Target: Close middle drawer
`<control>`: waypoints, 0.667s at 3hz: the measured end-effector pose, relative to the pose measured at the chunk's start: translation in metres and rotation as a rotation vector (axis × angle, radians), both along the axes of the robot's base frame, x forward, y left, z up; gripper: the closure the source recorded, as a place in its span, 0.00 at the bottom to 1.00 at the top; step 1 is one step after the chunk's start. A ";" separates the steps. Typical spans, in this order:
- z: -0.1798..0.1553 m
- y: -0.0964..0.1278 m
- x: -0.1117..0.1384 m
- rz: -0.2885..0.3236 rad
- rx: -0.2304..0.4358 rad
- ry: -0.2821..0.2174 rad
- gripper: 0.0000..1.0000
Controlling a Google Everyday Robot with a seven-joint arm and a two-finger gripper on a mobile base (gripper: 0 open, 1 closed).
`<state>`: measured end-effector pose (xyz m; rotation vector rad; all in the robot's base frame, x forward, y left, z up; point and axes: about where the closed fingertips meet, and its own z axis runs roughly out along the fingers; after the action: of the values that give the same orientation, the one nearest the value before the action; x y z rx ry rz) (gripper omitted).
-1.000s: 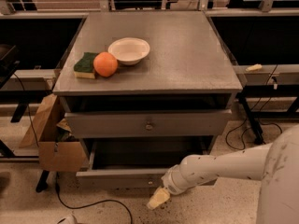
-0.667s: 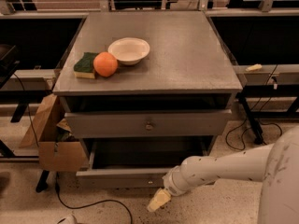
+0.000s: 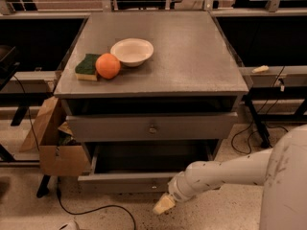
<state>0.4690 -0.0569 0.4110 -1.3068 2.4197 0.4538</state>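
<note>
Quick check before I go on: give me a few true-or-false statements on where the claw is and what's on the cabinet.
1. The claw is low, near the floor. True.
2. The claw touches the knob of the middle drawer. False: it is just short of that, in front of the open drawer.
3. The orange sits between the sponge and the bowl. True.
4. The bowl holds the orange. False: the orange is beside it, on the cabinet top.
5. A cardboard box stands beside the cabinet. True.
</note>
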 end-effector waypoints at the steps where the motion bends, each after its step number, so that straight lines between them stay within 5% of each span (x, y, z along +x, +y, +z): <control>1: -0.008 -0.002 0.022 0.001 -0.034 0.005 0.41; 2: -0.008 -0.002 0.019 0.001 -0.034 0.005 0.64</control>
<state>0.4885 -0.0589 0.4033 -1.3222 2.4408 0.4186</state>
